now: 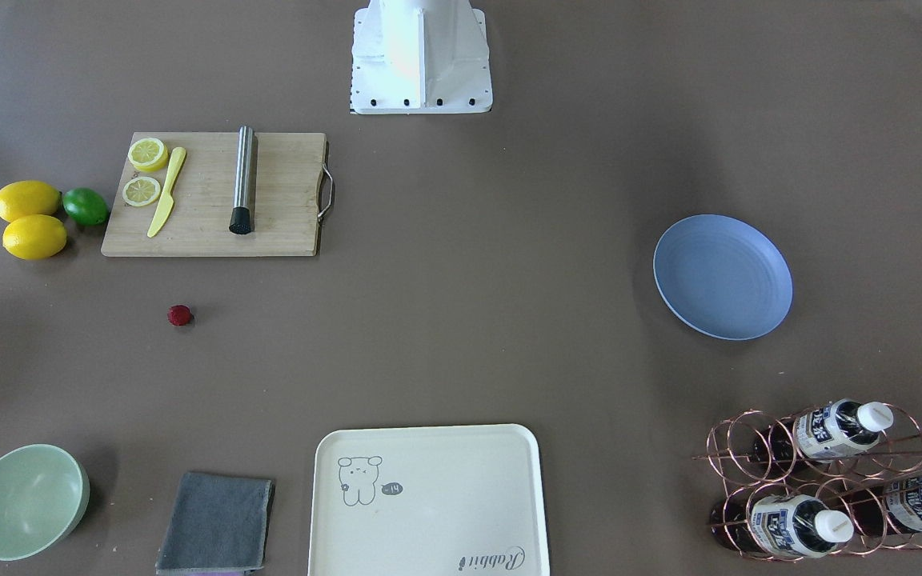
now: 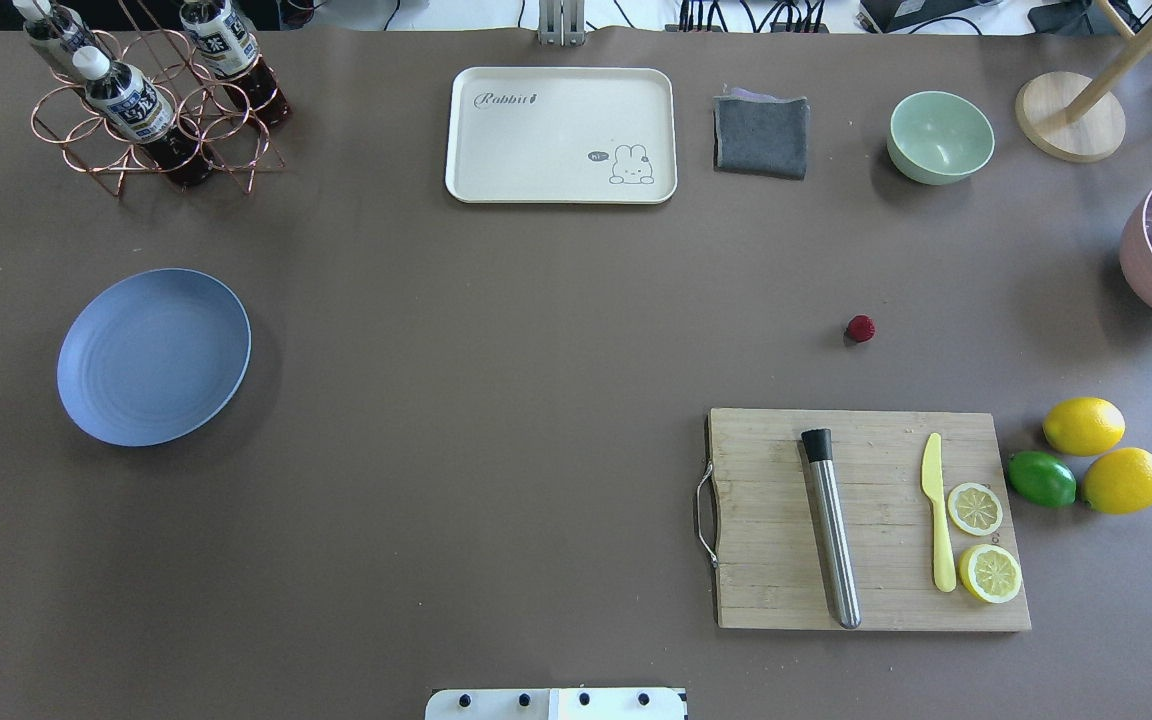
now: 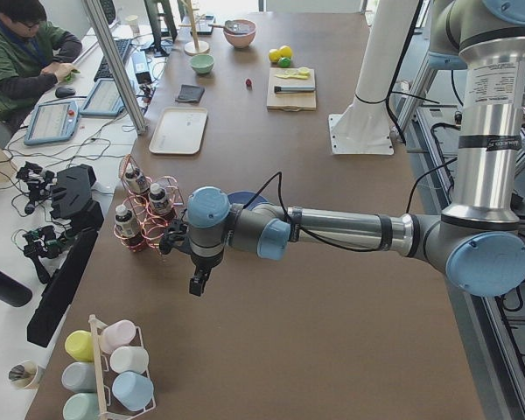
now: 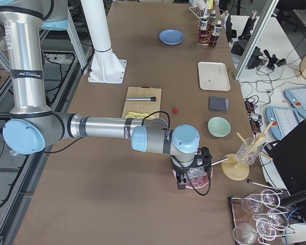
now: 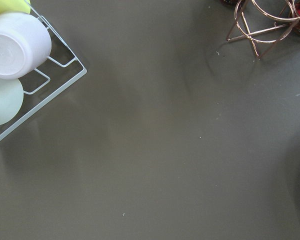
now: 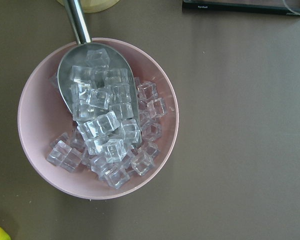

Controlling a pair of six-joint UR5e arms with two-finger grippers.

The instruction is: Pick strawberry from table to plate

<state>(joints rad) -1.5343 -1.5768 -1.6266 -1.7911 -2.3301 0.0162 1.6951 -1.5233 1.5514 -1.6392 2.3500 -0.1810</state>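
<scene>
The strawberry (image 1: pixel 179 315) (image 2: pixel 860 328), tiny and dark red, lies on the brown table (image 1: pixel 469 320) just beyond the cutting board. Far across the table rests the blue-grey plate (image 1: pixel 723 277) (image 2: pixel 153 356), with nothing on it. My left gripper (image 3: pixel 197 284) hangs over the table's end near the bottle rack, past the plate. My right gripper (image 4: pixel 181 182) hovers over a pink bowl of ice at the opposite end. Both grippers show only in the side views, and they are open.
A wooden cutting board (image 2: pixel 866 520) carries a steel muddler, a yellow knife and lemon slices. Two lemons and a lime (image 2: pixel 1041 478) lie beside it. A cream tray (image 2: pixel 561 135), grey cloth (image 2: pixel 761 137), green bowl (image 2: pixel 940 137), copper bottle rack (image 2: pixel 151 110), ice bowl (image 6: pixel 97 117) and cup rack (image 5: pixel 20 55) ring the table.
</scene>
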